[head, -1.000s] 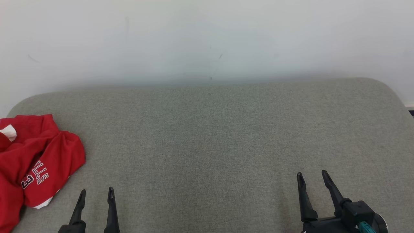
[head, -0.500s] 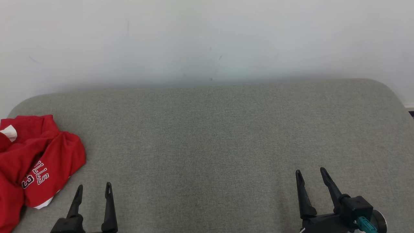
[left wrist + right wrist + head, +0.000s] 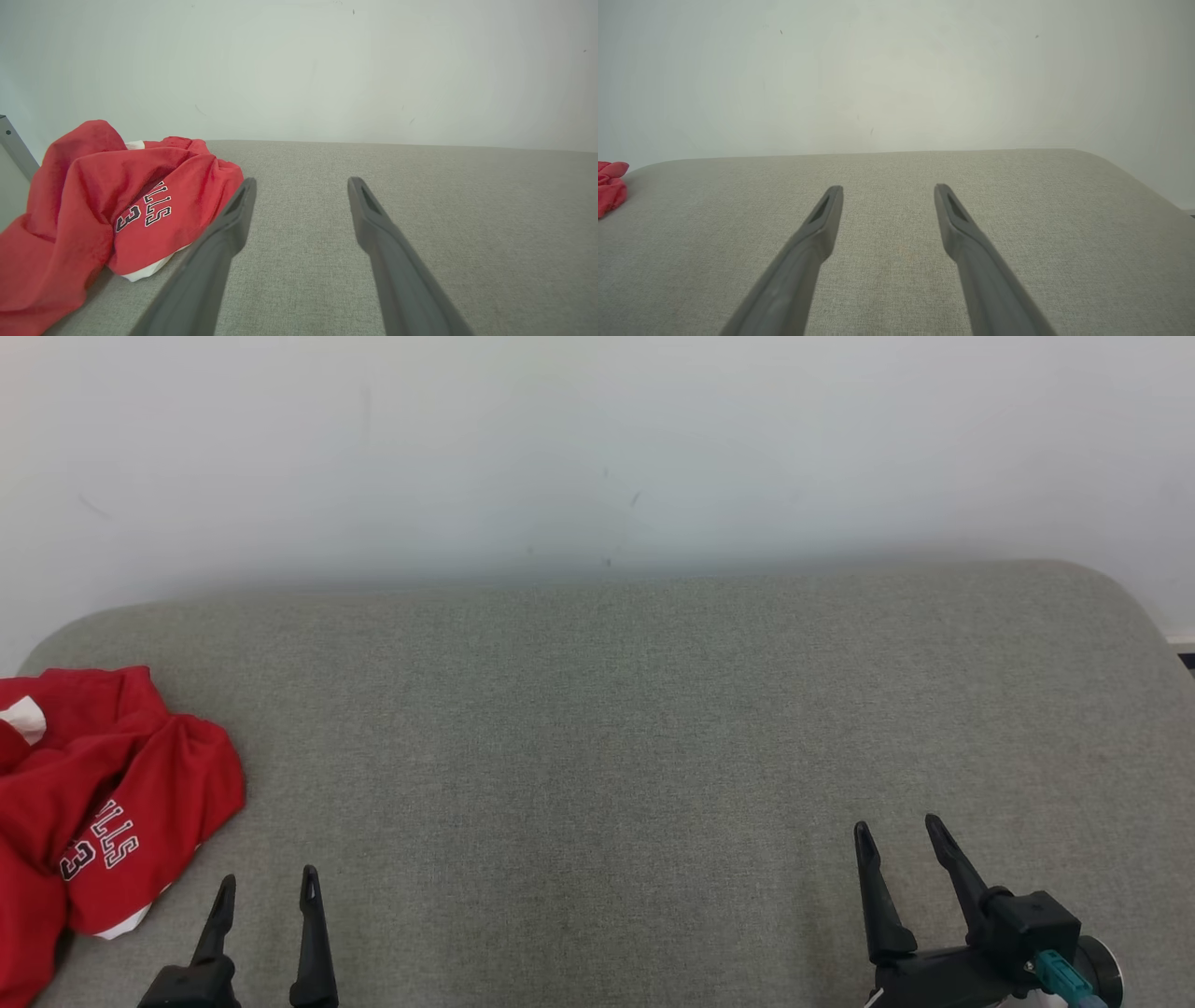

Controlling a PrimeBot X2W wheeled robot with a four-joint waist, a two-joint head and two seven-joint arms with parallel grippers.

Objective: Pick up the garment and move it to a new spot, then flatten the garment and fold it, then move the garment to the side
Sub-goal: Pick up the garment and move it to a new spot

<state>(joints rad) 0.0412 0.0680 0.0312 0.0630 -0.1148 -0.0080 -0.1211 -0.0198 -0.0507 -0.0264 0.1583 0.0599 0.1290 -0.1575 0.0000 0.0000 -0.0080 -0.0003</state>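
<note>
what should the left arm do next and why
Probably swing the left gripper leftward onto the red garment: it is the nearer one and open. The garment lies crumpled and untouched at the left edge of the grey surface; the right gripper, also open, is far across.

Red jersey (image 3: 103, 803), white trim and lettering, lies crumpled in a heap at the surface's far-left edge.

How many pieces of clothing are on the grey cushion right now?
1. A crumpled red garment lies at the left edge of the cushion, beside the left gripper. It runs past the head view's border, so more could be hidden there.
</note>
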